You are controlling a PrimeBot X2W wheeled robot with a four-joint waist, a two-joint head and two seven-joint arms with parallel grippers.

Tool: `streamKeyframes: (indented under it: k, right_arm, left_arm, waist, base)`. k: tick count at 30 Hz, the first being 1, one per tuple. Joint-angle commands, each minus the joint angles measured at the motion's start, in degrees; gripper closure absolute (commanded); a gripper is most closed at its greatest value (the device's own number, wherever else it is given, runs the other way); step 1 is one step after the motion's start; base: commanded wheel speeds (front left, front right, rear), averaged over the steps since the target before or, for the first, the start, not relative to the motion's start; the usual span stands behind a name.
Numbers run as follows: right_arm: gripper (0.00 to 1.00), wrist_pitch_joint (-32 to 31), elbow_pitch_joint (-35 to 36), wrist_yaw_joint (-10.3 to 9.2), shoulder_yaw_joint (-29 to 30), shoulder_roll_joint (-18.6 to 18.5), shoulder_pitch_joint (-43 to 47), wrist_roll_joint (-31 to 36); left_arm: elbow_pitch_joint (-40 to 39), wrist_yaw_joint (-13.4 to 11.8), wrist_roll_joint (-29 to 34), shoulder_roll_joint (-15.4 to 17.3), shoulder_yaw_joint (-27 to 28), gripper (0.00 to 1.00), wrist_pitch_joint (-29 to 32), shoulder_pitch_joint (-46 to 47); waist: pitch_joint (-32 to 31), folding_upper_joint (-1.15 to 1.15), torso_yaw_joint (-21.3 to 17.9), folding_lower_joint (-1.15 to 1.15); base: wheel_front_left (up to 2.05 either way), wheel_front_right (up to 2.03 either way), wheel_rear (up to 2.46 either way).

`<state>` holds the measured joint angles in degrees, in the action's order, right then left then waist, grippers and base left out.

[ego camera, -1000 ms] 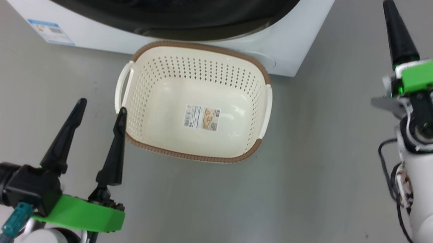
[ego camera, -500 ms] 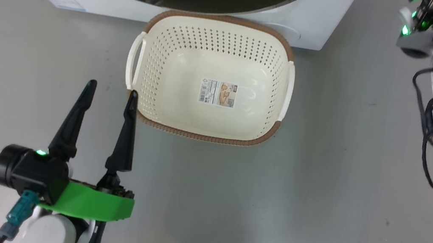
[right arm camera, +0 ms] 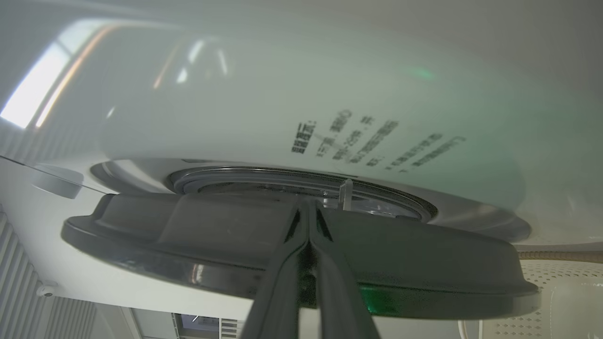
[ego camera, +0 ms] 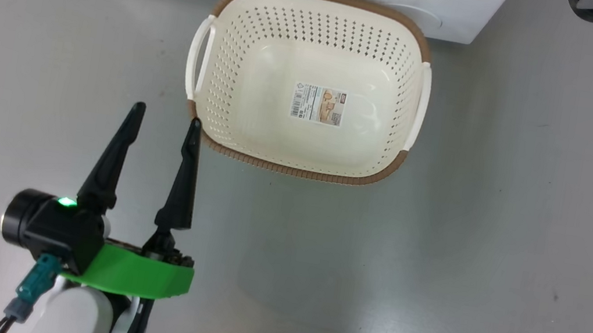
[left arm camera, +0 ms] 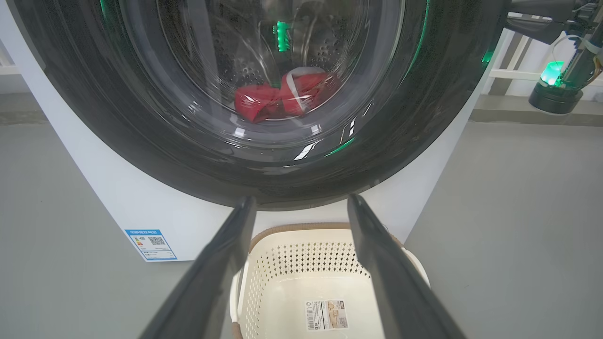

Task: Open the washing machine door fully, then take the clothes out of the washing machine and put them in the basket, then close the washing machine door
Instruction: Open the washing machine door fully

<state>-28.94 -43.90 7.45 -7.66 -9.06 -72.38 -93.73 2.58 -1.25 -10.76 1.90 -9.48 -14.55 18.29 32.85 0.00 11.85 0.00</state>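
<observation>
Washing machine door [left arm camera: 282,179]: round, with a wide glossy black rim around a clear bulging glass bowl that mirrors green and white lights, set on the front of the washing machine [left arm camera: 141,207], a smooth white front-loader. Clothes [left arm camera: 282,96]: soft crumpled bright red fabric with a white band, lying low in the perforated steel drum and seen through the glass. Basket [ego camera: 258,108]: cream-white plastic, rounded rectangle, side walls pierced with rows of small holes, brown woven-look rim, loop handle on each side, empty; it stands on the floor directly below the door, against the machine's base. Paper label [ego camera: 318,104]: stuck at the centre of the basket's bottom. Sticker [left arm camera: 150,244]: blue-edged, at the machine's lower corner. Floor [ego camera: 438,240]: smooth matt grey. Left gripper [ego camera: 167,113]: long dark tapered fingers spread wide, holding nothing, just beside the basket's near left corner. Right gripper [right arm camera: 308,207]: fingers pressed together, clamped on nothing, tips at the seam between the door's dark edge and the white front bearing printed text [right arm camera: 367,141].
</observation>
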Motion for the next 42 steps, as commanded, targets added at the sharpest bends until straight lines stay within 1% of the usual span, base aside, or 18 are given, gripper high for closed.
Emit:
streamKeyframes:
  k: [1, 5, 9, 14, 32, 42]
  right_arm:
    - [1.0, -0.7, 1.2, 0.03, -0.4, 1.0, -1.4, -0.1]
    - [1.0, -2.0, 0.6, 0.03, -0.8, 1.0, -2.8, 0.2]
    - [1.0, -4.0, 0.1, 0.03, -2.5, 0.9, -3.7, 1.5]
    - [1.0, -7.0, 1.1, 0.03, -3.9, 1.0, -3.6, 2.0]
    - [1.0, -14.4, 4.8, 0.03, -5.9, 2.1, 3.4, 1.0]
    - [1.0, -16.3, 4.3, 0.03, -7.1, 3.4, 7.3, 1.1]
  left_arm:
    - [-1.1, -0.3, -0.4, 1.0, 1.5, 0.0, -0.4, 0.7]
    - [-1.0, -0.3, -0.5, 1.0, 1.3, 0.0, -0.4, 1.1]
    - [-0.7, -0.4, -0.7, 1.0, 1.2, 0.0, -0.4, 1.4]
    - [-0.5, -0.6, -0.8, 1.0, 1.5, 0.0, -0.4, 1.2]
    - [0.6, -0.7, -0.2, 1.0, 2.3, 0.0, -0.4, 0.0]
    - [1.1, -0.7, -0.3, 1.0, 2.5, 0.0, -0.4, -0.8]
  waist:
    - [0.5, 0.0, 0.5, 0.0]
    - [1.0, 0.0, 0.9, 0.0]
    - [1.4, 0.0, 1.1, 0.0]
    - [1.3, 0.0, 0.6, 0.0]
    - [-2.5, 0.0, -1.8, 0.0]
    - [-5.0, 0.0, -2.4, 0.0]
  base:
    - [0.0, 0.0, 0.0]
    - [0.0, 0.0, 0.0]
    - [0.0, 0.0, 0.0]
    - [0.0, 0.0, 0.0]
    - [0.0, 0.0, 0.0]
    - [0.0, 0.0, 0.0]
